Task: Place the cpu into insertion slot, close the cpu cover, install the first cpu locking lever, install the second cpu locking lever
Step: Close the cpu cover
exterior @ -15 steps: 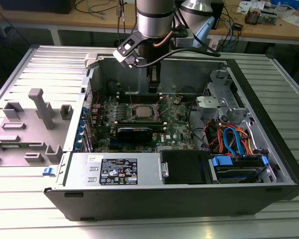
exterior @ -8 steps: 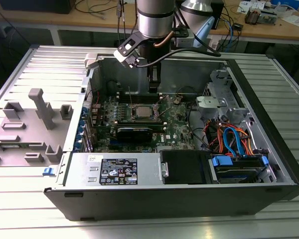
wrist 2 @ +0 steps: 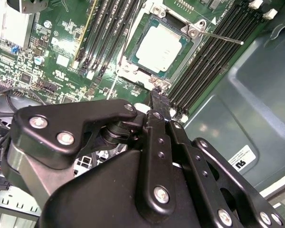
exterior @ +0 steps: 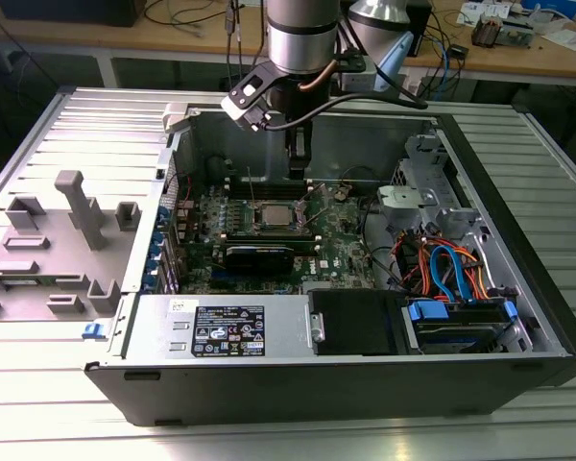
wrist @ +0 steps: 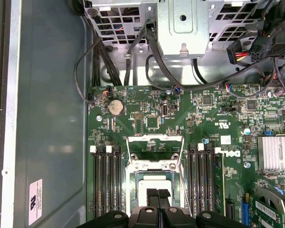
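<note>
I'm watching the arm [exterior: 302,38] hanging over the open pc case [exterior: 317,389]. The case is lying on the counter [exterior: 77,125] toward the exterior view's right, w/ grey fixtures [exterior: 77,216] taking up the counter's other end. The jaws are hovering well above the board [wrist: 190,118], over the slot [wrist 2: 180,61] area. In both wrist views I'm seeing the fingertips [wrist: 152,193] pressed together w/ nothing between them, so closed up and empty afaict.

The cpu [wrist 2: 159,45] is sitting in the slot, flat, shiny top up. It's square, so no real long axis; its edges are running parallel to the memory slots [wrist: 107,180] flanking it on both sides. In the first wrist view the cover [wrist: 154,138] looks to be standing open on the slot's side away from the jaws. The board is showing through its cut-out, and its hinge edge is running crosswise to the memory slots. One lever [wrist 2: 223,38] is sticking out from a slot corner over the memory slots, not hooked down.

I'm judging the step in hand to be closing the cover. Doing it well, imo:
- pushing w/ the closed tips on the cover's free edge, mid-span, so it's swinging down evenly;
- keeping clear of the cpu top and the loose lever;
- going slow, since the thin plate could be snagging or springing back.
</note>
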`<action>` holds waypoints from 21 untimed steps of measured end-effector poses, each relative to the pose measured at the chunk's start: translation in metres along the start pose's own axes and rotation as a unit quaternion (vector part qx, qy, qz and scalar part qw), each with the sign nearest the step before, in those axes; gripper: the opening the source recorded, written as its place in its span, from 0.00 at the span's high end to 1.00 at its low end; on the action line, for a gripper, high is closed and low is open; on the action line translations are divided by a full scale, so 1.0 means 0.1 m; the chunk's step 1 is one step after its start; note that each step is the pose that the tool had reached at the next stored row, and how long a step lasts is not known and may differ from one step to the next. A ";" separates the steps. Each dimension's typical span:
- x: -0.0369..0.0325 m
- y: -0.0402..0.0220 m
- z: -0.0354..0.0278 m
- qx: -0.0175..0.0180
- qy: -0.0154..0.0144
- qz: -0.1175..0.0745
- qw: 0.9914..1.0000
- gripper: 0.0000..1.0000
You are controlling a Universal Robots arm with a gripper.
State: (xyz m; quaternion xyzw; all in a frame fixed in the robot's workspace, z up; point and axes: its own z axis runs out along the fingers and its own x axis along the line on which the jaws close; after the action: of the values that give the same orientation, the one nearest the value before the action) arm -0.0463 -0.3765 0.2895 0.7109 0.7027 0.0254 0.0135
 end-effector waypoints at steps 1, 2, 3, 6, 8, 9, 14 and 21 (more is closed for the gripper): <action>0.000 0.003 0.000 0.000 0.000 0.000 1.000 0.89; 0.000 0.007 0.000 0.000 0.000 0.000 1.000 0.89; 0.000 0.011 0.001 0.000 0.000 0.000 1.000 0.89; 0.000 0.024 0.001 0.000 0.000 0.000 1.000 0.89; 0.000 0.036 0.002 0.000 0.000 0.000 1.000 0.89; 0.000 0.042 0.002 0.000 0.000 0.000 1.000 0.89; 0.001 0.079 0.004 0.000 0.000 0.000 1.000 0.89; 0.001 0.137 0.008 0.000 0.000 0.000 1.000 0.89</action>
State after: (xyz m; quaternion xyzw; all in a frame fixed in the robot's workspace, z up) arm -0.0326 -0.3765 0.2895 0.7109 0.7027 0.0254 0.0135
